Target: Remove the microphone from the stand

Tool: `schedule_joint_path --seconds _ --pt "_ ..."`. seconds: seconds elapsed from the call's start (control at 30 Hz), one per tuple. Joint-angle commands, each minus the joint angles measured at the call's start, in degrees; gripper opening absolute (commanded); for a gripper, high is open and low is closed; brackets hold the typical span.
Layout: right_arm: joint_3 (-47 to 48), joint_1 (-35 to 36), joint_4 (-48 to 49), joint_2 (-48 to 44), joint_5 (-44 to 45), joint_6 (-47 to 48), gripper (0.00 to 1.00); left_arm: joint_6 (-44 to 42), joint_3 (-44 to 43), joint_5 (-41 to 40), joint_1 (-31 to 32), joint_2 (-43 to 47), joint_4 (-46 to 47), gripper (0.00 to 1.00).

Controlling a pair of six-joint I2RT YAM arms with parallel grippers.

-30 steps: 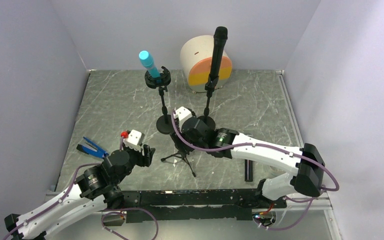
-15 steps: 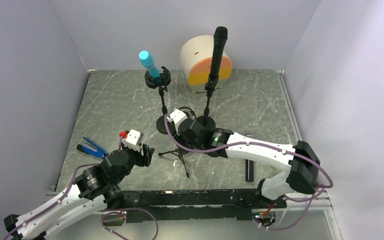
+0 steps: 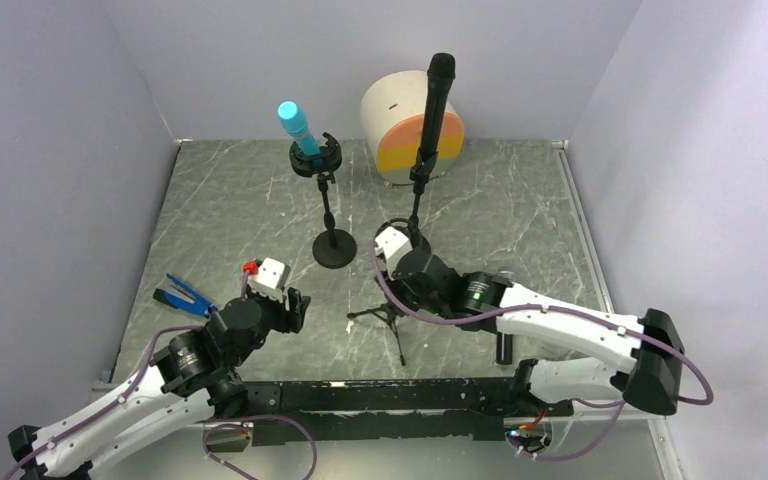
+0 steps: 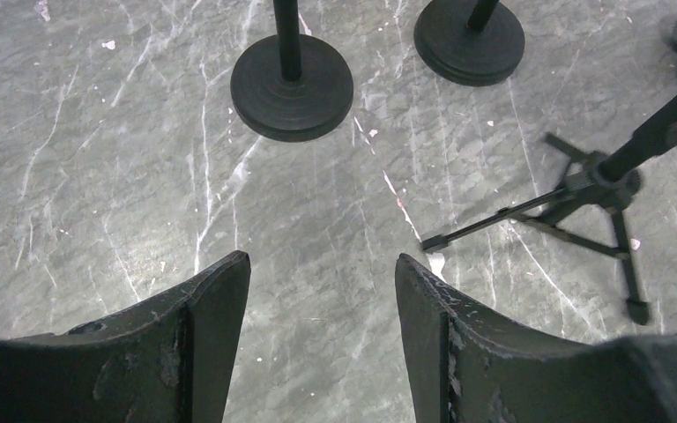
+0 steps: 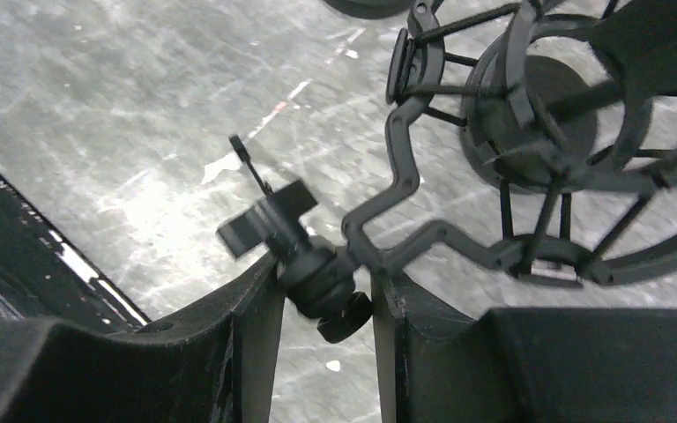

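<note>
A cyan microphone [image 3: 297,124] sits tilted in a shock mount on a round-base stand [image 3: 335,248]. Just right of it, a black microphone [image 3: 437,92] stands upright in a second stand. In front of both is a small tripod stand [image 3: 385,318] with a black ring-shaped shock mount [image 5: 573,132]. My right gripper [image 5: 326,286] is shut on the swivel joint just under that mount. The mount holds no microphone. My left gripper [image 4: 322,269] hangs open over bare table to the left of the tripod [image 4: 604,181].
A short black cylinder [image 3: 499,340] lies on the table under my right arm. A blue-handled tool [image 3: 182,295] lies near the left wall. A white, orange and yellow drum [image 3: 412,125] stands at the back. Two round stand bases [image 4: 292,86] [image 4: 469,40] lie ahead of my left gripper.
My right gripper's jaws have closed on the tripod stand's joint. The right arm and the tripod swung left, then back to the right. The left arm has stayed still.
</note>
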State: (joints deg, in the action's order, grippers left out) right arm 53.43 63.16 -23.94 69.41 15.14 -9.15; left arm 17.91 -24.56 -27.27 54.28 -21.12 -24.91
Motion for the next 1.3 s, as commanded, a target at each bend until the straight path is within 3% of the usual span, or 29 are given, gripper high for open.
schedule_joint_path --seconds 0.0,0.2,0.37,0.57,0.73,0.8,0.87,0.93,1.1,1.27 --pt "-1.5 -3.3 -0.8 -6.7 4.9 1.6 0.21 0.8 -1.7 0.3 -0.1 -1.3 2.8 0.66" --pt "-5.0 -14.4 -1.4 -12.9 3.0 4.5 0.22 0.8 -1.3 1.2 -0.1 -2.4 4.5 0.66" --pt "-7.9 -24.0 4.6 -14.7 0.9 9.4 0.22 0.6 -0.9 1.5 -0.1 -2.6 5.8 0.66" --pt "-7.0 -27.8 4.1 -13.2 -6.5 10.8 0.22 0.5 -1.9 1.2 -0.1 -2.6 3.9 0.66" --pt "-9.7 -27.8 6.1 -16.6 -10.2 3.9 0.29 1.0 -1.0 0.7 -0.1 -0.7 3.5 0.66" --pt "-9.8 -27.8 5.9 -17.3 -8.0 -0.7 0.41 1.1 -0.7 0.9 -0.1 -0.3 3.7 0.66" --pt "-9.2 -28.0 5.3 -16.7 -6.8 -6.6 0.60 1.3 -0.5 0.9 -0.1 -0.3 3.9 0.66" --pt "-8.2 -28.5 4.9 -14.9 -7.3 -12.0 0.68 1.4 -0.4 1.1 -0.1 -0.8 4.4 0.66" --pt "-6.5 -32.2 5.4 -9.3 -11.2 -22.4 0.70 1.4 -1.3 1.9 -0.1 -2.5 4.6 0.66" --pt "-7.2 -39.5 9.8 -6.7 -19.3 -26.9 0.69 1.2 -2.0 1.9 -0.1 -2.2 3.6 0.66"
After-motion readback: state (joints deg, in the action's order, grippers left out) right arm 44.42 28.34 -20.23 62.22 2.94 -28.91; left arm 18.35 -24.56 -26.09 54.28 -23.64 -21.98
